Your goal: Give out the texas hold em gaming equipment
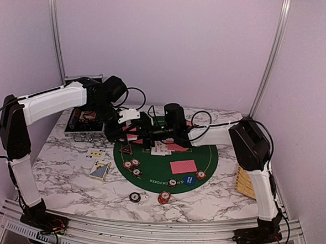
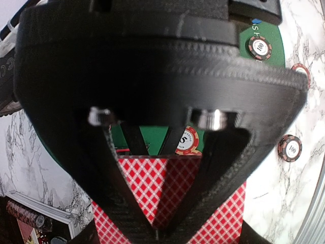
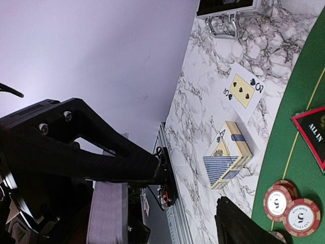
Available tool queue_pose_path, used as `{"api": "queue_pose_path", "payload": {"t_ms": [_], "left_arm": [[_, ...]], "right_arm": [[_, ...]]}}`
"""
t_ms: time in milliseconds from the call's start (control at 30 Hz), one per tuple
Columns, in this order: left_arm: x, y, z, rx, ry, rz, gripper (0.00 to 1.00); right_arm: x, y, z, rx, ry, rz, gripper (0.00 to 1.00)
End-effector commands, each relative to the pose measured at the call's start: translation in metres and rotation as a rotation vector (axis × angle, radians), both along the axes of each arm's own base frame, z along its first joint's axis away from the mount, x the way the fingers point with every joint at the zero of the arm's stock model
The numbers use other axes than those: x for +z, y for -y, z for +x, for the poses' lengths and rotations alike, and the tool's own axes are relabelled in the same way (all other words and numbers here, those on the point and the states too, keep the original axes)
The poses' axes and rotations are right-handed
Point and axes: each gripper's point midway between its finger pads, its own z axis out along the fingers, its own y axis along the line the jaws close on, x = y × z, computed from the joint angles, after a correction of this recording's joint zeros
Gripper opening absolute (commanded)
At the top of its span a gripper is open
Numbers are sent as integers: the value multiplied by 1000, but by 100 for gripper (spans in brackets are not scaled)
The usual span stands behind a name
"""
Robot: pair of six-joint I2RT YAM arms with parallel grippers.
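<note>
My left gripper (image 2: pixel 159 233) is shut on a stack of red-backed playing cards (image 2: pixel 147 183), held over the green felt mat (image 1: pixel 205 158). In the top view the left gripper (image 1: pixel 123 133) and the right gripper (image 1: pixel 146 133) meet at the mat's far left. My right gripper (image 3: pixel 193 188) is open, with nothing between its fingers (image 3: pixel 117 165). A red-backed card (image 1: pixel 183 166) lies face down on the mat, with face-up cards (image 1: pixel 161 148) beside it. Poker chips (image 1: pixel 131 164) ring the mat's front edge, with a blue one (image 1: pixel 189 180) and two (image 1: pixel 164 197) off the mat. A dark triangular marker (image 1: pixel 126 149) lies at the mat's left.
A silver hard case (image 1: pixel 84 123) stands open at the far left. A blue card box (image 1: pixel 99 170) and a face-up three of spades (image 3: pixel 245 90) lie on the marble left of the mat. A woven wicker tray (image 1: pixel 246 182) sits at the right edge.
</note>
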Motion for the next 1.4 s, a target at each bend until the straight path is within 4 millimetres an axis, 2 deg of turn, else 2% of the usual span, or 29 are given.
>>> {"api": "queue_pose_path", "payload": {"t_ms": [0, 167, 300, 467, 633, 867, 1100, 1367], "left_arm": [[7, 2, -4, -11, 5, -18, 0], [8, 2, -4, -11, 8, -19, 0], [5, 0, -4, -9, 4, -12, 0], [1, -2, -4, -6, 1, 3, 0], [0, -2, -4, -5, 1, 5, 0], [-5, -4, -3, -3, -3, 19, 0], [-7, -6, -1, 3, -5, 28, 0], [-8, -9, 1, 8, 3, 37, 0]], "right_arm": [[-8, 13, 8, -20, 12, -42, 71], [-9, 29, 9, -34, 21, -59, 64], [0, 35, 8, -33, 32, -48, 54], [14, 42, 7, -36, 54, -29, 39], [25, 50, 7, -42, 60, -16, 16], [37, 57, 4, -46, 63, 3, 0], [52, 66, 1, -61, 23, 77, 0], [49, 73, 2, -69, 8, 73, 0]]}}
